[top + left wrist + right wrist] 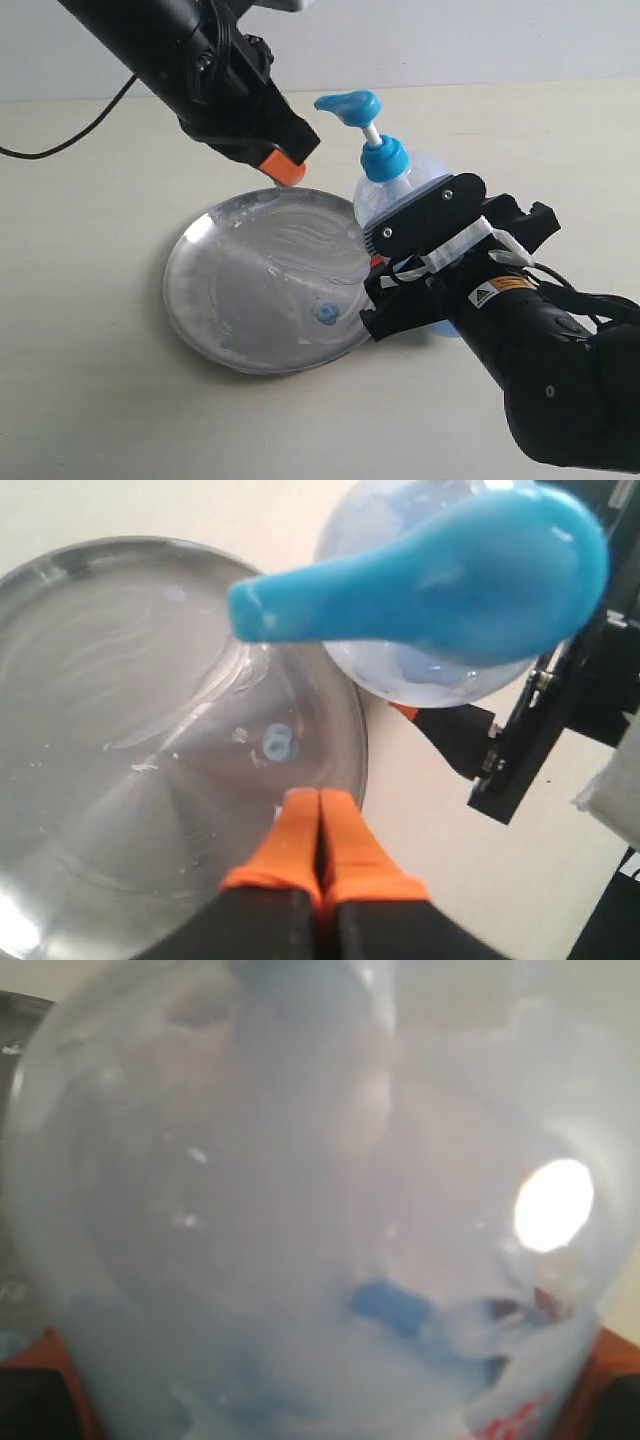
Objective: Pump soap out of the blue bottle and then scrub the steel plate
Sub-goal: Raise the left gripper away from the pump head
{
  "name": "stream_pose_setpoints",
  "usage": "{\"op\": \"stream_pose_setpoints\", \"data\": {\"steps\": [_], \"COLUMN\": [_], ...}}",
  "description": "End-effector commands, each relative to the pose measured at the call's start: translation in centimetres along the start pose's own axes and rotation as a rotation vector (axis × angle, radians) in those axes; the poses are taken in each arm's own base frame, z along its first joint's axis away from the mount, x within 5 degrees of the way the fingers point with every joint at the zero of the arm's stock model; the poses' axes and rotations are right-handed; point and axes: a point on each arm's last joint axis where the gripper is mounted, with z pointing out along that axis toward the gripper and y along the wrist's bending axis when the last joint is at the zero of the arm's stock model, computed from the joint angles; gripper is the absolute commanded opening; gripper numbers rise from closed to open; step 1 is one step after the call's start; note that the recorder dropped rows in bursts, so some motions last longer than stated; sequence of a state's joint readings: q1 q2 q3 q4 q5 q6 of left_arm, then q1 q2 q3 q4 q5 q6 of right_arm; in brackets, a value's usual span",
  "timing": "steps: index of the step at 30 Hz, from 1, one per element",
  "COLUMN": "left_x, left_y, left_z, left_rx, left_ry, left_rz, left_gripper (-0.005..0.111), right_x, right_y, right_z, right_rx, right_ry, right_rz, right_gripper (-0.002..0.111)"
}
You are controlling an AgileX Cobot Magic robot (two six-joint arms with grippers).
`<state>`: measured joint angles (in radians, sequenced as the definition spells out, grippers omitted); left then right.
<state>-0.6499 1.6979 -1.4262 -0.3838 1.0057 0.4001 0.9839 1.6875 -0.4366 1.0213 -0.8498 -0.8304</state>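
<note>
Clamping the blue bottle [390, 165] high on its body with the right gripper [378, 280], jaws closed against it from both sides, upright on the surface [100, 400] just beside the right rim of the steel plate [200, 290]. Filling nearly the whole right wrist view with that bottle, showing only orange pads [45, 1352] at either side. Hovering the left gripper [287, 165] above the far edge of the plate, jaws pressed together on nothing, near the pump head [348, 103] and apart from it. Pointing the spout left, out over the plate's rim. Spotting one small blob of soap [326, 314] lying inside the plate near its right edge, close to the right gripper's near finger. Leaving plenty of bare surface open to the left and on the near side of the plate. Crowding the right side with the bottle and the black right arm [560, 380]. Trailing a black cable [60, 140] across the far left, well apart from the plate.
</note>
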Motion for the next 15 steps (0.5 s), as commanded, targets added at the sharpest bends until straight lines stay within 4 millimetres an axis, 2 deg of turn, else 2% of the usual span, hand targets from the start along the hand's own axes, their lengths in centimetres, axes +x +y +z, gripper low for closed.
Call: {"op": "stream_pose_setpoints", "data": {"steps": [1, 13, 15], "left_x": [0.0, 0.3, 0.4], "left_y": [-0.6, -2.3, -2.9], "left_z": [-2.1, -6.9, -8.7], "left_rx": [-0.010, -0.033, -0.050], "left_ry": [-0.044, -0.177, -0.247], "left_rz": [-0.002, 0.018, 0.030], "left_gripper": [0.000, 0.000, 0.000], "right_x": [-1.2, -1.1, -1.0], "right_y": [-0.7, -0.5, -0.5], "right_z": [-0.2, -0.2, -0.2], "right_rx": [0.061, 0.038, 0.038], "right_ry": [-0.085, -0.069, -0.064], "right_rz": [0.010, 0.023, 0.048], "right_gripper": [0.000, 0.000, 0.000]}}
